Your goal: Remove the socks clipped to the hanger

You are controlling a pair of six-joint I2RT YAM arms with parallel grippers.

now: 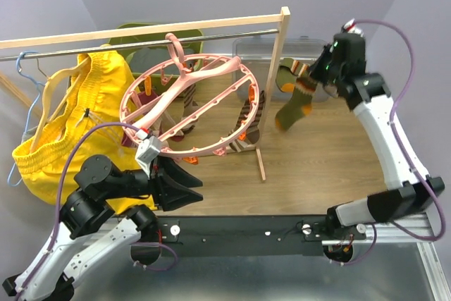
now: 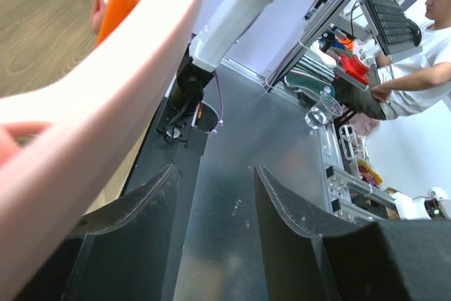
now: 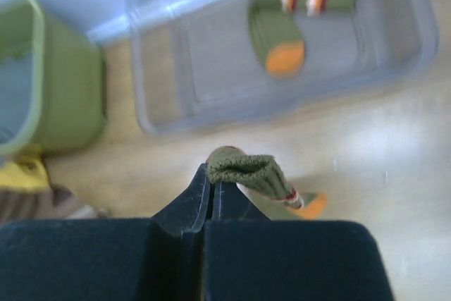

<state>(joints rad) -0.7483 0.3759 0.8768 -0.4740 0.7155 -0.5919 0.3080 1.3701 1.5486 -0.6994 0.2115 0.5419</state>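
The pink round hanger (image 1: 190, 107) hangs by its hook from the rail, tilted, with orange clips (image 1: 149, 94) around it. A brown striped sock (image 1: 248, 129) is still clipped at its right side. My left gripper (image 1: 192, 184) stands open just below the ring's near rim; in the left wrist view the pink rim (image 2: 106, 96) runs past the left finger (image 2: 137, 209), and nothing lies between the fingers. My right gripper (image 1: 320, 75) is raised at the back right, shut on the cuff of an olive sock with orange patches (image 1: 296, 103) that dangles free; its cuff (image 3: 246, 168) is pinched at the fingertips.
A clear bin (image 1: 310, 51) at the back holds another olive and orange sock (image 3: 278, 40). A green bin (image 1: 151, 37) stands behind the rail. Big yellow shorts (image 1: 63, 132) and a light-blue wire hanger (image 1: 25, 96) hang at left. The wooden rack post (image 1: 273, 82) stands between hanger and right arm.
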